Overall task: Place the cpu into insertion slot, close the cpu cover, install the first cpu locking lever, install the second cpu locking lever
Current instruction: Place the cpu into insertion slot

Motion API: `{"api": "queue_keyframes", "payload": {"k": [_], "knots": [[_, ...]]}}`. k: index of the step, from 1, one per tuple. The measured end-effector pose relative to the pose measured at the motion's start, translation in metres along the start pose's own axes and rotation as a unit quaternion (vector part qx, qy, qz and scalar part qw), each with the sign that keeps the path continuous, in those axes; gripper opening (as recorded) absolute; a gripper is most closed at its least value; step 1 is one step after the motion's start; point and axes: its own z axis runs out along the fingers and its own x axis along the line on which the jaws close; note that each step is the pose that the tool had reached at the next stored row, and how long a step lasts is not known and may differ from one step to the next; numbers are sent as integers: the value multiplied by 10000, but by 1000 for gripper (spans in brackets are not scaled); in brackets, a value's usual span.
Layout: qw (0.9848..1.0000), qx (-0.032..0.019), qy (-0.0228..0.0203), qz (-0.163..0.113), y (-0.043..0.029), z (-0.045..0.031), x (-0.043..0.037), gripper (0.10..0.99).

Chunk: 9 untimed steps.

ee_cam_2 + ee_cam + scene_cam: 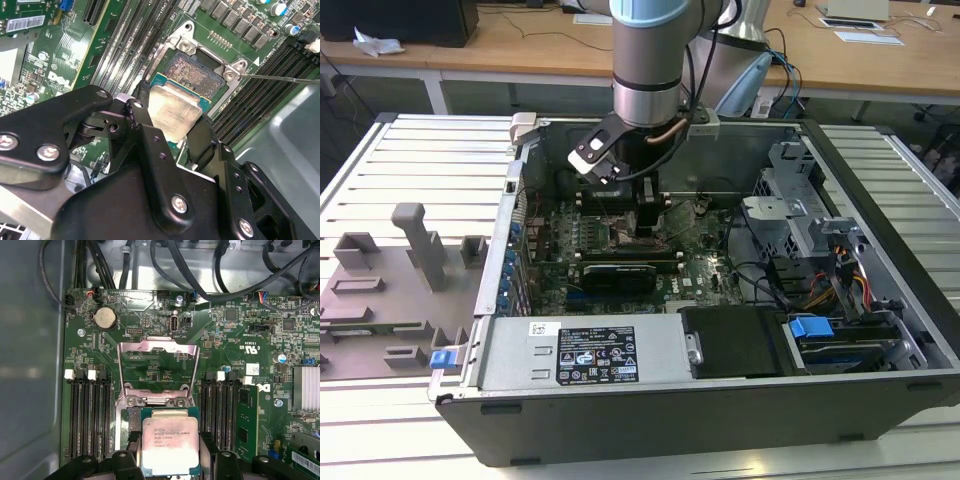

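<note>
A square silver-topped chip [170, 445] is gripped by its two opposite edges in the robot's black claw [172, 112], which is clenched on it. In the second wrist view the chip hangs just above the near part of the square socket [192, 70], not seated. The socket's bare field of contacts shows beyond the chip's far edge. The hinged metal cover [157, 347] stands open behind the socket, and a thin lever rod [280, 77] juts out beside one corner. Long black memory slots [90, 415] flank the socket on the green circuit board [225, 340], all inside an open computer case [620, 420].

Judged risk: the chip looks offset from the socket's centre. Lowered off-square or tilted, it could bend the fine contacts or perch on the metal rim. A slip in the edge grip would drop it crooked.
</note>
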Motion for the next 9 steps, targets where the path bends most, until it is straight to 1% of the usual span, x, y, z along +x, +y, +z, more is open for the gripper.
{"api": "queue_keyframes", "payload": {"k": [9], "knots": [[10000,0,-1,16,-9,41,5,545]]}}
